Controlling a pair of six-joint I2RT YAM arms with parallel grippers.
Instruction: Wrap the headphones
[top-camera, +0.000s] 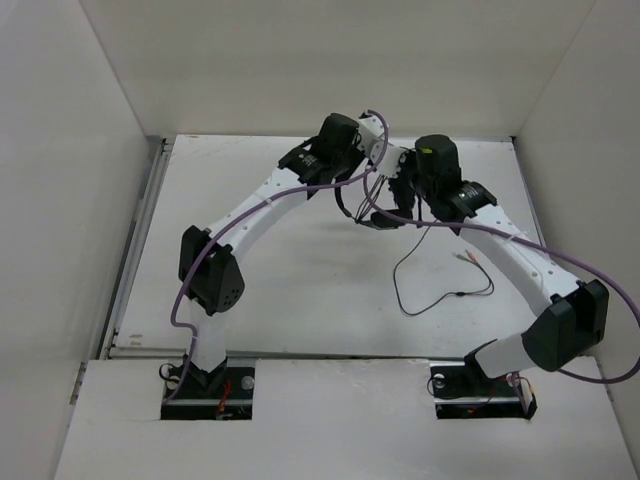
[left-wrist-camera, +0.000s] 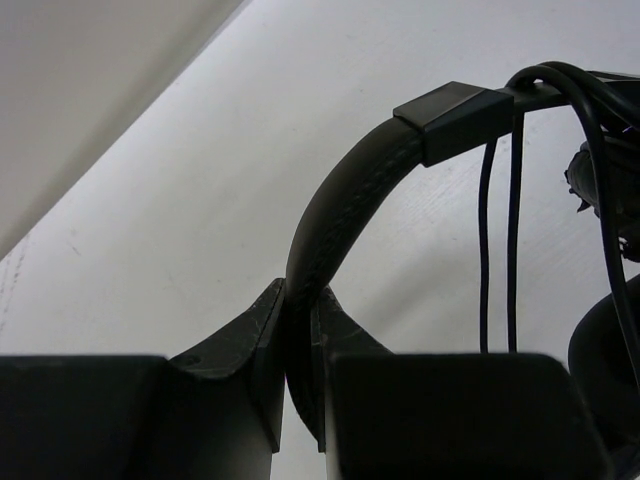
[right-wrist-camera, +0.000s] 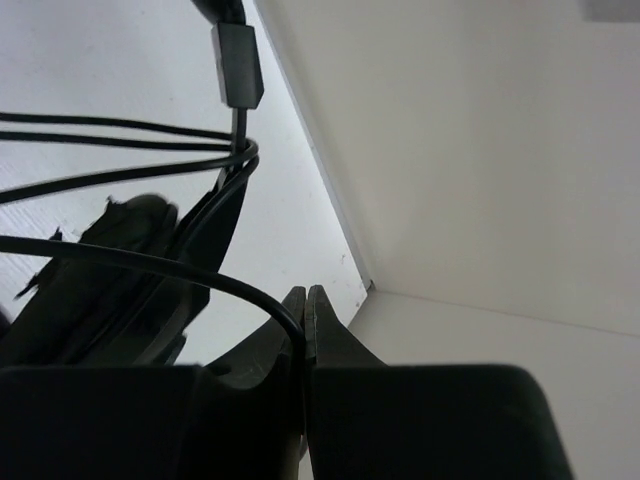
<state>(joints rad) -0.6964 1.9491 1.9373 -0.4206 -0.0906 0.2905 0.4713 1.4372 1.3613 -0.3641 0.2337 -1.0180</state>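
Observation:
The black headphones (top-camera: 385, 210) hang above the table between the two arms at the back centre. My left gripper (left-wrist-camera: 298, 305) is shut on the padded headband (left-wrist-camera: 340, 200), which arches up to a square slider block (left-wrist-camera: 455, 120). My right gripper (right-wrist-camera: 305, 300) is shut on the thin black cable (right-wrist-camera: 150, 260). Several turns of cable (right-wrist-camera: 120, 135) loop round the headband stem above an earcup (right-wrist-camera: 110, 270). The loose cable (top-camera: 425, 275) trails down onto the table, with reddish plug tips (top-camera: 468, 258) at its end.
White walls enclose the white table (top-camera: 300, 270) on three sides; the right wrist view looks into a back corner (right-wrist-camera: 365, 285). Thick purple robot cables (top-camera: 300, 195) run along both arms.

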